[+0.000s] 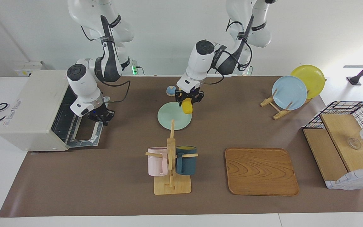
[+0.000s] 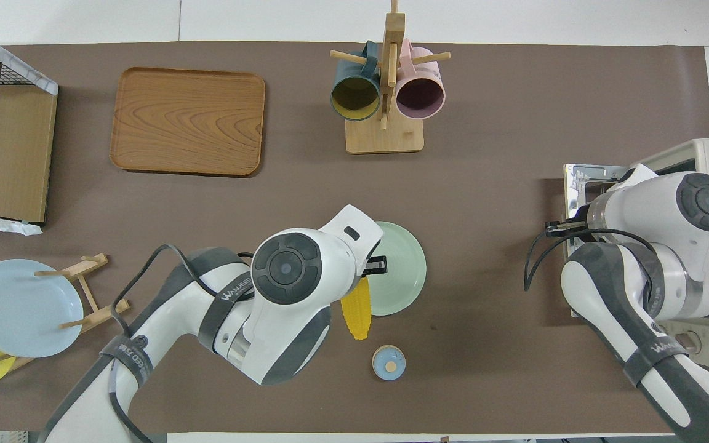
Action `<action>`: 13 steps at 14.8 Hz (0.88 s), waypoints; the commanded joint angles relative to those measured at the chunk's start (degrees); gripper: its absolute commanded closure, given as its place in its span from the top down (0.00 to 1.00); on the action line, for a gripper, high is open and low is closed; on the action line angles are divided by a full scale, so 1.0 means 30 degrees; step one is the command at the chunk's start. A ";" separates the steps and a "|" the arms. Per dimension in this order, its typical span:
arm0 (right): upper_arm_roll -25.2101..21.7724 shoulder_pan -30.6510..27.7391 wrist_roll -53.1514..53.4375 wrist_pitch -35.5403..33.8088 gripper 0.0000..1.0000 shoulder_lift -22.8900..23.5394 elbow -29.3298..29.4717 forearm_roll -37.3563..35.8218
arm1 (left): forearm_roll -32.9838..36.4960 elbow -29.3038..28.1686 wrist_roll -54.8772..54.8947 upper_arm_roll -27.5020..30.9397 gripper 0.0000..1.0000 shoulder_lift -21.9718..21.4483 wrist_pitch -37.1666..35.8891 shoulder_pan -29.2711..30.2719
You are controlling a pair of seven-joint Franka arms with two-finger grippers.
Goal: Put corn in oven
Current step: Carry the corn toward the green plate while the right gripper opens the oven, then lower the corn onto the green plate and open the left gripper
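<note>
- Brown-covered surface (image 1: pixel 112 186) under both arms; white wall at the robots' end.
- Landmark: oven (image 1: pixel 33 110), at the right arm's end of the surface. Door is dropped flat and the rack opening faces the middle of the surface.
- Right claw (image 1: pixel 99 117) is over the lowered door's handle edge, fingertips closed. Whether it grips the handle bar I cannot tell. In the overhead view it is mostly hidden under its own wrist.
- Left claw (image 1: pixel 188 98) is clamped on the corn (image 1: pixel 187 106), holding it in the air over the rim of the green plate (image 1: pixel 172 118), well apart from the oven.
- Corn hangs just below the left claw, gripped near one end, its free end pointing toward the robots in the overhead view (image 2: pixel 356 307).
- Key relation: the oven lies sideways from the held corn, toward the right arm's end. The cob's long axis runs roughly across that line of travel.
- Judgement: the right arm is nearer the oven, but the left carries the load, so the next move is a short one, to set the corn down on the green plate. The right claw over the door may crowd the entry.
</note>
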 commanded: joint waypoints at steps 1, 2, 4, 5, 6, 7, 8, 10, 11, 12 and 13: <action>-0.0571 0.0257 0.1039 0.0254 0.00 -0.0036 -0.0537 -0.0819 | -0.0250 -0.0195 -0.0101 0.0372 0.00 0.1056 0.2220 -0.0531; -0.0571 0.0490 0.1159 0.0253 0.00 -0.0036 -0.0537 -0.0790 | -0.0250 -0.0078 -0.0159 0.0401 0.00 0.1525 0.2866 -0.0967; -0.0571 0.0551 0.1189 0.0254 0.00 -0.0036 -0.0537 -0.0790 | -0.0280 0.0098 -0.0422 0.0431 0.00 0.2463 0.3863 -0.1264; -0.0571 0.0551 0.1189 0.0253 0.00 -0.0036 -0.0537 -0.0790 | -0.0280 0.0360 -0.0423 0.0431 0.00 0.2931 0.4187 -0.1438; -0.0571 0.0522 0.1160 0.0282 0.00 -0.0036 -0.0595 -0.0790 | -0.0280 0.0449 -0.0452 0.0431 0.00 0.3139 0.4335 -0.1498; -0.0571 0.0551 0.1189 0.0283 0.00 -0.0065 -0.0654 -0.0761 | -0.0280 0.0508 -0.0453 0.0431 0.00 0.3141 0.4395 -0.1499; -0.0571 0.0580 0.1218 0.0254 0.00 -0.0065 -0.0626 -0.0761 | -0.0280 0.0509 -0.0424 0.0431 0.00 0.3170 0.4512 -0.1499; -0.0542 0.0639 0.1219 -0.0067 0.00 0.0022 -0.0189 -0.0790 | -0.0221 0.0480 -0.0307 0.0431 0.00 0.3228 0.4892 -0.1499; -0.0542 0.0697 0.1219 -0.0417 0.00 0.0196 0.0365 -0.0790 | -0.0192 0.0480 -0.0277 0.0431 0.00 0.3345 0.5039 -0.1499; -0.0542 0.0959 0.1219 -0.1059 0.00 0.0285 0.1038 -0.0790 | -0.0134 0.0480 -0.0277 0.0431 0.00 0.3578 0.5214 -0.1499; -0.0542 0.1193 0.1248 -0.2080 0.21 0.0286 0.1973 -0.0790 | -0.0133 0.0480 -0.0277 0.0431 0.00 0.3610 0.5361 -0.1528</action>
